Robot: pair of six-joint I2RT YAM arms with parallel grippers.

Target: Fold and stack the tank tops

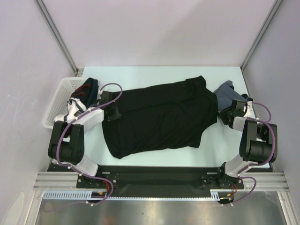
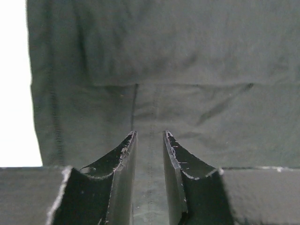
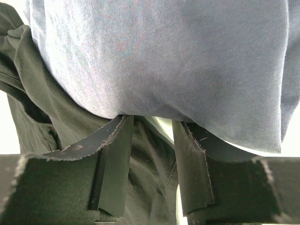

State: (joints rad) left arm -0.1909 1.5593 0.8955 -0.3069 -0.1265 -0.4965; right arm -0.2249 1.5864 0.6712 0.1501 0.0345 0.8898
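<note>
Most of the slate blue-grey tank top (image 1: 228, 91) is hidden. Only a crumpled corner shows at the 2 o'clock edge of the black tank top (image 1: 159, 117), with the right gripper (image 1: 225, 115) over its near part. In the right wrist view this cloth runs off the top and right edges and reaches down onto the fingertips (image 3: 119, 131), so whether they hold anything cannot be told. At 9 o'clock the left arm (image 1: 86, 117) hides part of a dark bundle (image 1: 86, 89) in the basket (image 1: 54, 101); what it is stays unclear. The left wrist view cuts the black top off at 12 and 3 o'clock.
</note>
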